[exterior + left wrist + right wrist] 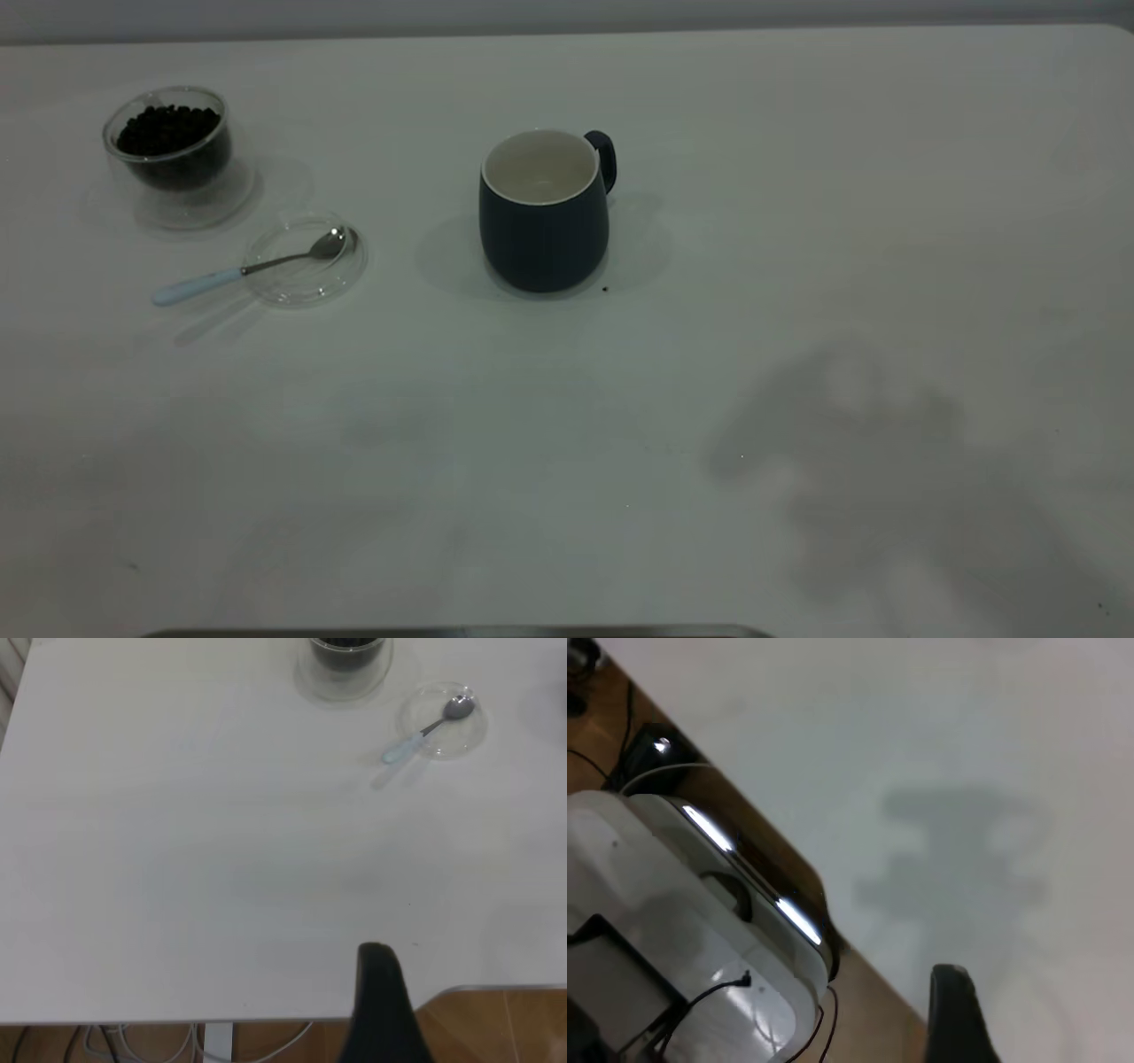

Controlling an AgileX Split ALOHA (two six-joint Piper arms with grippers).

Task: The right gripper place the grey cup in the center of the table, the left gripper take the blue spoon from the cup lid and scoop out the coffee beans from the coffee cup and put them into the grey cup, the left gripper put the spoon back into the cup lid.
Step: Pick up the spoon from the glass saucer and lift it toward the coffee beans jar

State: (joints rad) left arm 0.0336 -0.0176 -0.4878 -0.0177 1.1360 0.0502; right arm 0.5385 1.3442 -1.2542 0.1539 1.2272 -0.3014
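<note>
at far left the coffee cup point(168, 152) holds the coffee beans point(166, 128); just beside it the blue spoon point(252, 265) rests on the cup lid point(306, 259), and we should pinch its pale handle. the grey cup point(544, 211) stands mid-counter point(797, 221). both grippers are well above the table; we cannot tell their state.

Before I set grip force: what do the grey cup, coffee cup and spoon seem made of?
Grey cup: likely ceramic, matte slate outside, white inside. Coffee cup: clear glass, beans visible through it. Blue spoon: shiny metal bowl, pale handle, perhaps plastic or enamel.
</note>
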